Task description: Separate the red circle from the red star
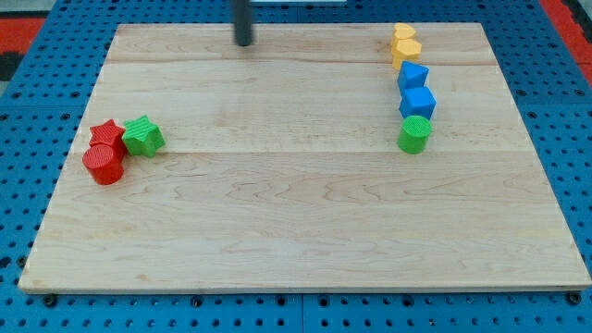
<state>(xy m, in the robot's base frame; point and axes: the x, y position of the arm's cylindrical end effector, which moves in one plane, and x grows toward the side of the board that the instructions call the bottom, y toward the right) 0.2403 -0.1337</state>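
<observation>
My tip (243, 43), the blunt lower end of a dark rod with nothing to spread or pinch, stands bare near the top edge of the wooden board (305, 231), a little left of centre in the frame and touching no block. Well apart from it, at the frame's left, the red circle (104, 165) sits pressed against the lower side of the red star (105, 133), with a green star (142, 136) touching the red star's right side; the three form one tight cluster near the board's left edge. At the upper right of the frame a separate column runs downward: two yellow blocks (404, 44), whose shapes are hard to make out, then a blue block (413, 74) with a slanted top, a blue cube (417, 102) and a green cylinder (414, 134) at the foot. The pair named in the task is not yet parted. The red circle lies on the cluster's lower, outer side, so it looks the easier piece to slide off toward the frame's bottom; reaching the seam between the two reds would likely mean a long sweep across open board, and the green star's contact risks dragging it along.
</observation>
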